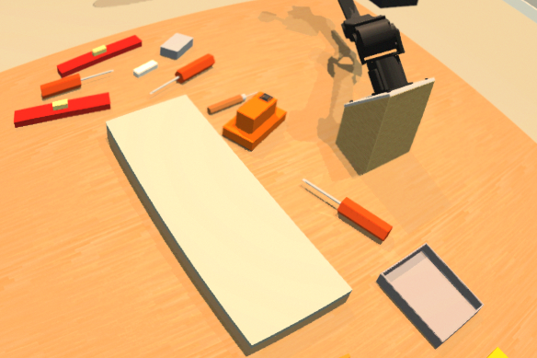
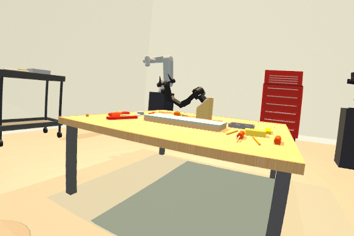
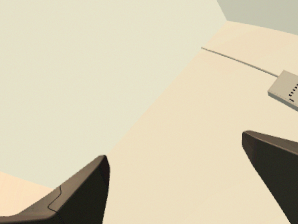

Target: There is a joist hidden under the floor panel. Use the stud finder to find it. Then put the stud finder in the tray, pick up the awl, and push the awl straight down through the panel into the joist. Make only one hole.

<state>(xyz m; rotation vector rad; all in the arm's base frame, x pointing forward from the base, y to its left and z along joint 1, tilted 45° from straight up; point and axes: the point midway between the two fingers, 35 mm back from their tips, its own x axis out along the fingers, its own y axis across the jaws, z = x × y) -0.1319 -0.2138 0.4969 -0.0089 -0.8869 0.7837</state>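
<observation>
My gripper (image 2: 165, 76) (image 3: 176, 151) is open and empty, raised above the table's far side in the exterior view; the top view does not show it. The orange stud finder (image 1: 257, 113) (image 2: 177, 113) sits upright on the table beside the pale floor panel (image 1: 221, 213) (image 2: 185, 121). A slim tool with a brown-orange handle (image 1: 225, 104), which looks like the awl, lies just behind the stud finder, its tip partly hidden. The shallow grey tray (image 1: 408, 309) (image 2: 241, 125) is empty. No hole shows in the panel's top. The joist is hidden.
A tall tan board (image 1: 382, 134) (image 2: 205, 109) stands near the arm. A red-handled screwdriver (image 1: 364, 218) lies between panel and tray. Two more screwdrivers, two red levels (image 1: 98, 55) (image 1: 62, 109), a grey block (image 1: 177, 46) and a white piece (image 1: 145, 68) lie beyond the panel. Yellow blocks (image 2: 255, 133) lie past the tray.
</observation>
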